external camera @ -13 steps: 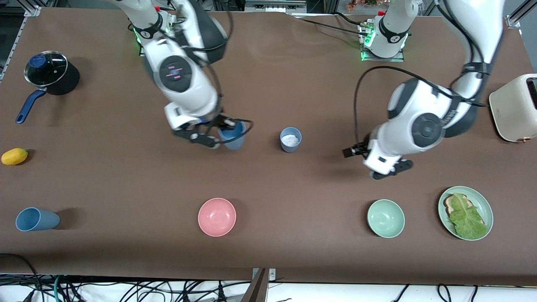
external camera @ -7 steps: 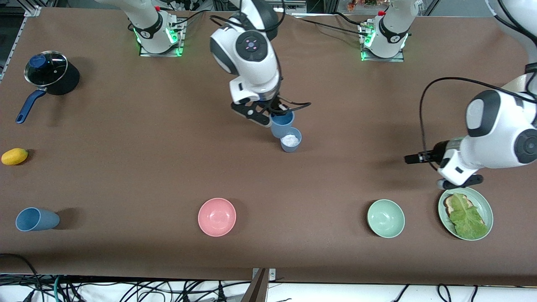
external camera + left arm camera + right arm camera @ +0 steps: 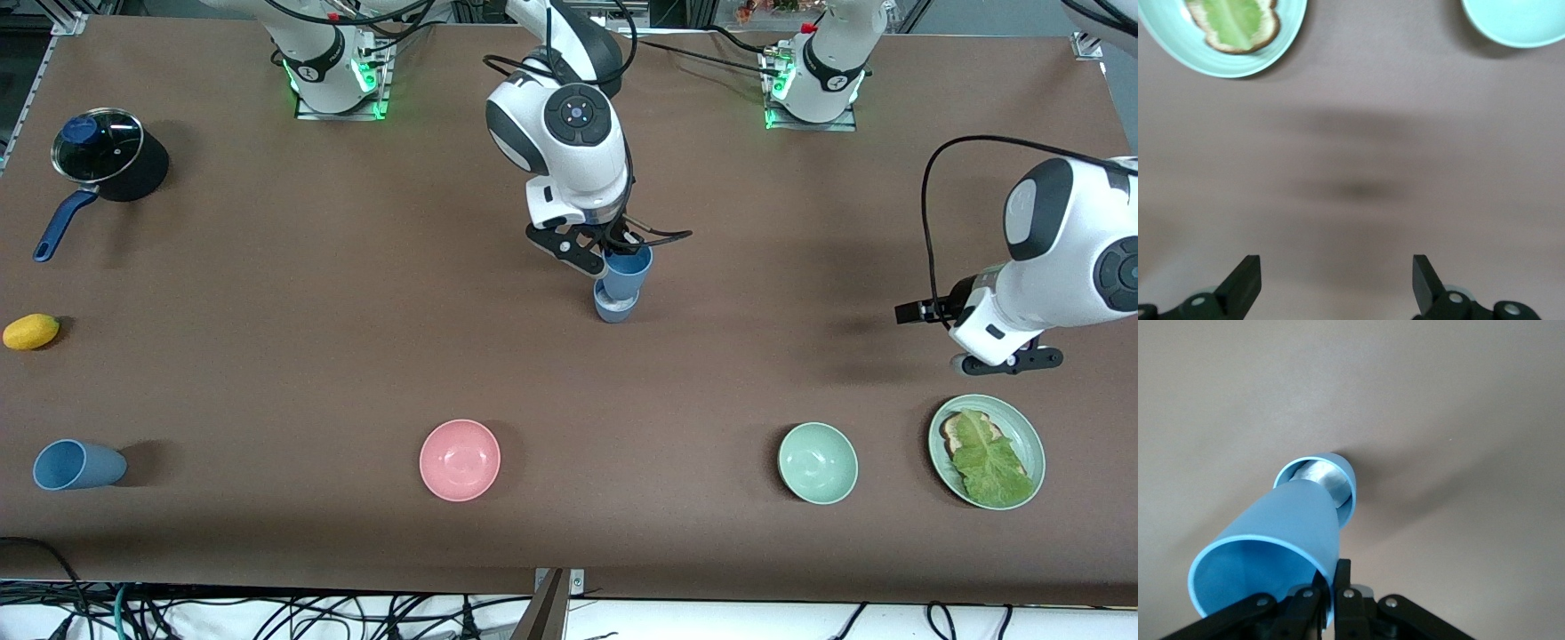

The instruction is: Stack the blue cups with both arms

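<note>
The right gripper (image 3: pixel 612 255) was clamped on the rim of a blue cup (image 3: pixel 628 271), one finger inside the wall and one outside, as the right wrist view showed (image 3: pixel 1331 597). That held cup (image 3: pixel 1275 557) hung tilted, its base at the mouth of a second, greyer cup (image 3: pixel 613 308) that stood upright on the table (image 3: pixel 267 356) with a whitish patch inside (image 3: pixel 1319 480); whether the base had entered the mouth or only touched it could not be told. The left gripper (image 3: pixel 1005 363) hung over bare table with its jaws wide apart and nothing between them; the left wrist view showed both fingertips (image 3: pixel 1245 283) with only the brown surface below. Taking the grey cup as the landmark: a pink bowl (image 3: pixel 460 460) sat nearer the camera, empty, toward the right arm's end. A pale green bowl (image 3: pixel 818 463), also empty, sat nearer the camera toward the left arm's end (image 3: pixel 1518 20). A green plate (image 3: pixel 1022 427) lay farther toward that end, just past the green bowl, holding a slice of toast (image 3: pixel 956 431) with a lettuce leaf (image 3: pixel 991 462) on it. A third blue cup (image 3: pixel 76 465) stood upright well toward the right arm's end, nearer the camera. A lemon (image 3: pixel 31 331) lay toward that same end, and a lidded dark pot (image 3: pixel 107 156) with a blue handle stood farther from the camera there.
</note>
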